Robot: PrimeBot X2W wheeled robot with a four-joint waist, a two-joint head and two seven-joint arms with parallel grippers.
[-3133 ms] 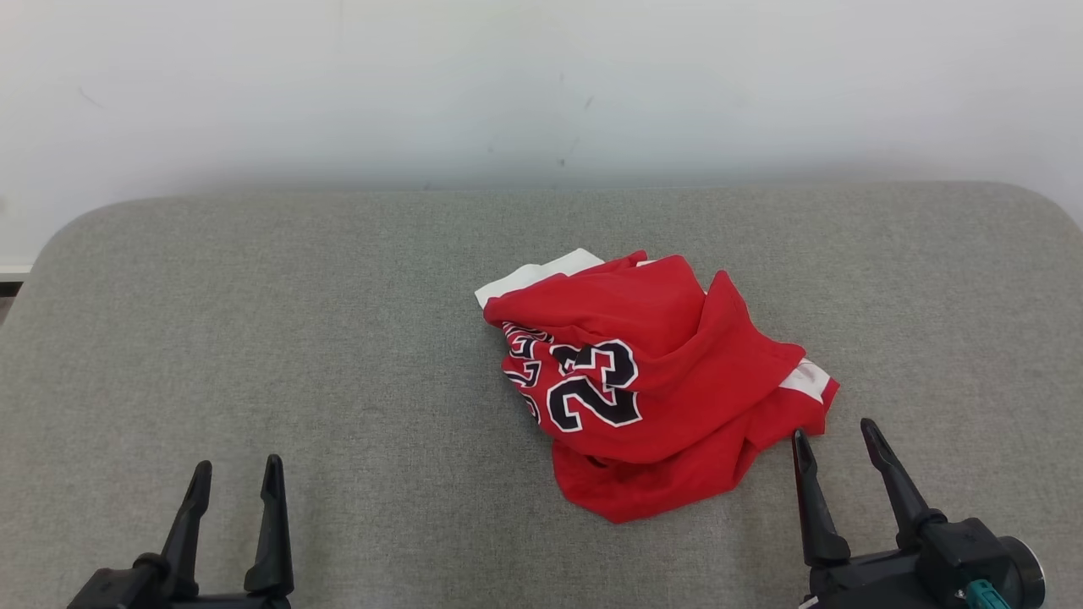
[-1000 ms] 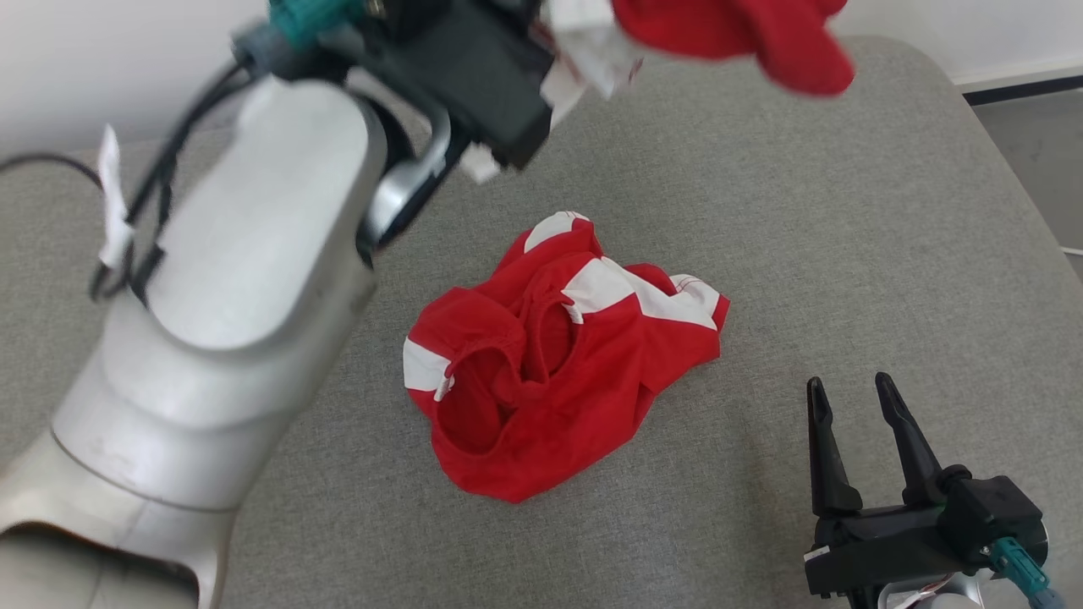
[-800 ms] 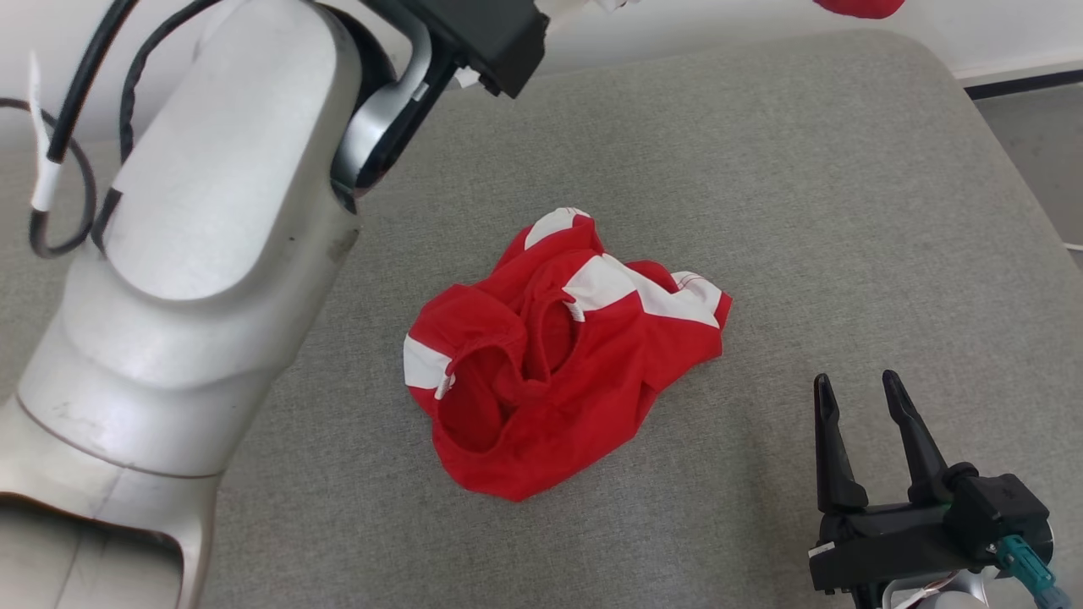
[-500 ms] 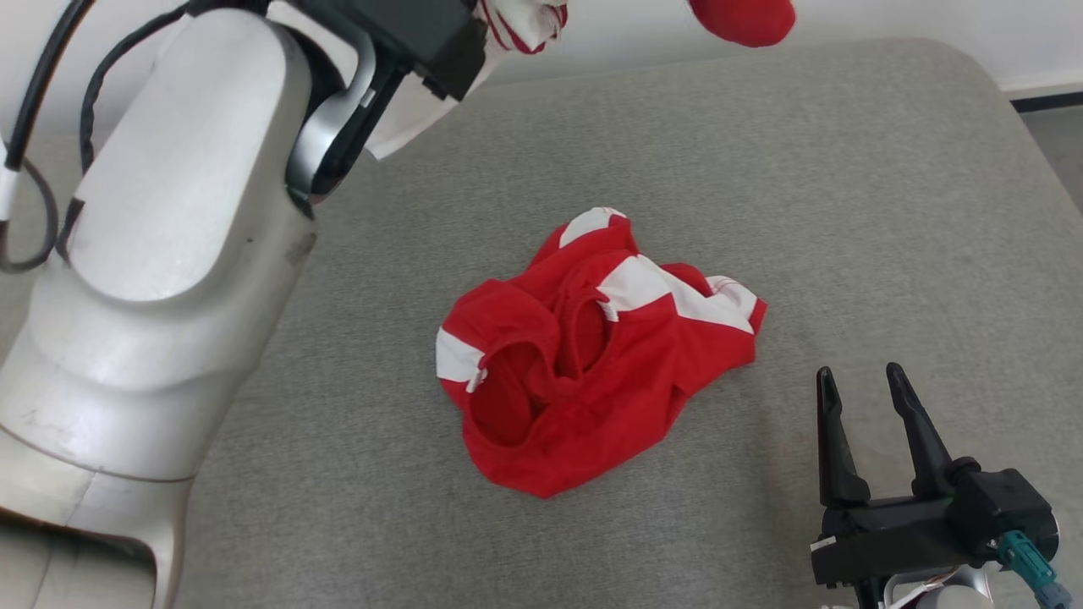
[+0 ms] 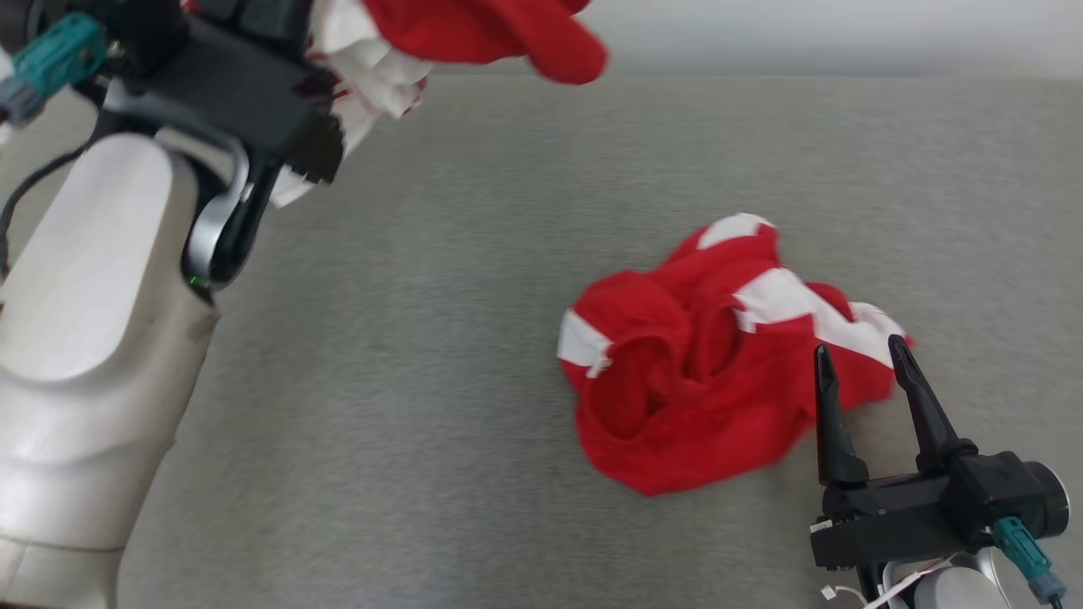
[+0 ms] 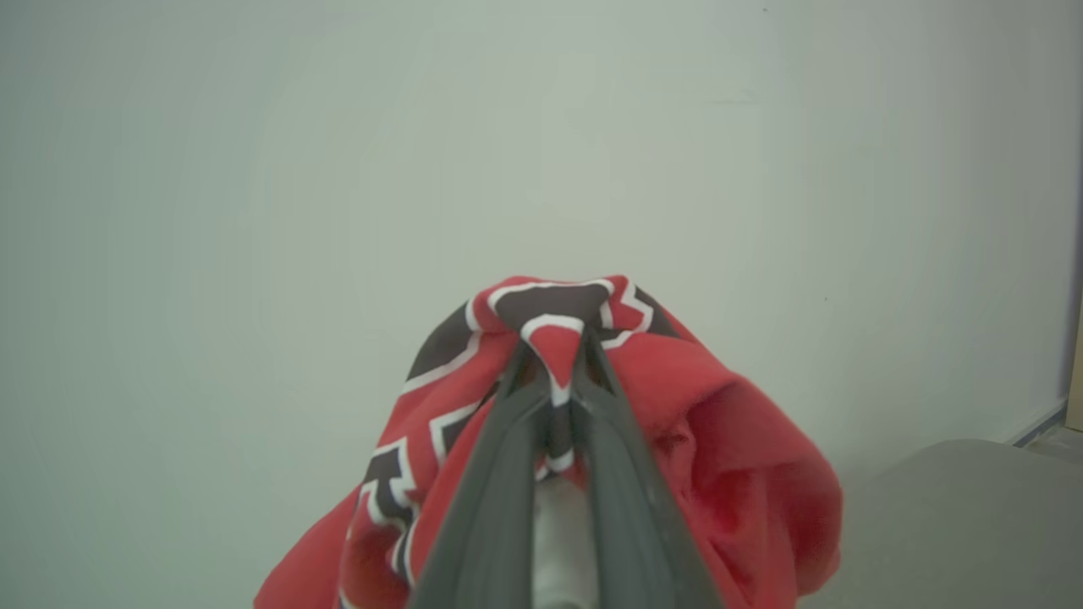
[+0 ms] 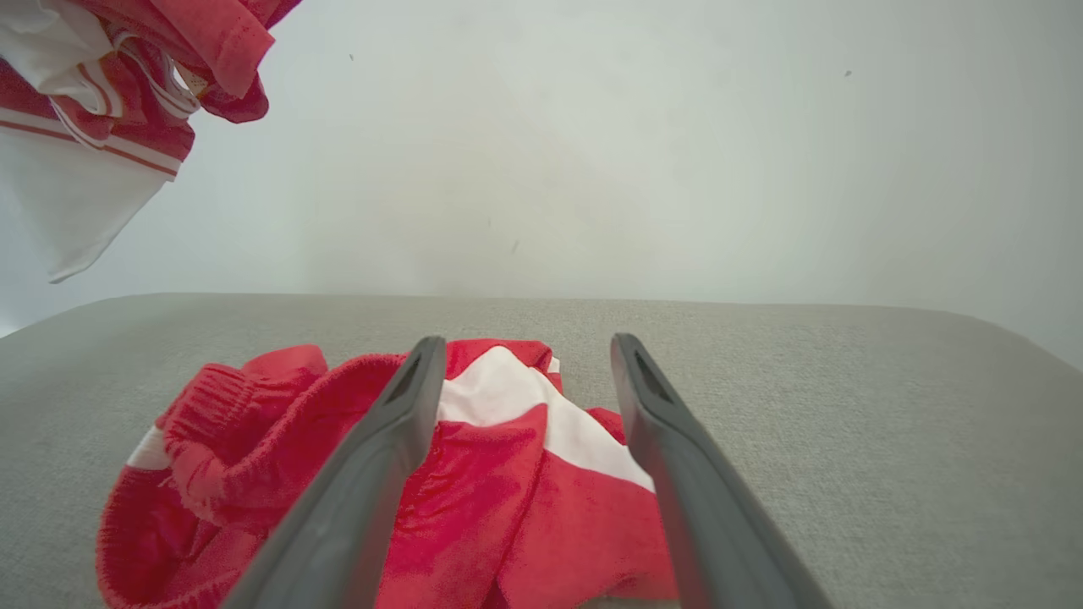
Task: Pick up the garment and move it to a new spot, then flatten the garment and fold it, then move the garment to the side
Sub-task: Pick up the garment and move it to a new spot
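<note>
While the left gripper [image 6: 556, 365] is pinching its fingers together on a fold of the red jersey [image 6: 728, 457], the cloth is hanging around and below them in the air, its black, white-edged lettering too crumpled to read. The right gripper [image 5: 857, 348] is holding its fingers spread apart, with red-and-white shorts [image 5: 677, 397] lying bunched just beyond its tips on the grey cushion [image 5: 406, 355].

A grey woven-fabric worktop [image 5: 423, 381] with rounded far corners stretches from left to right. Behind its far edge rises a plain pale wall [image 7: 592, 152], flecked with a few small dark marks, evenly lit.
</note>
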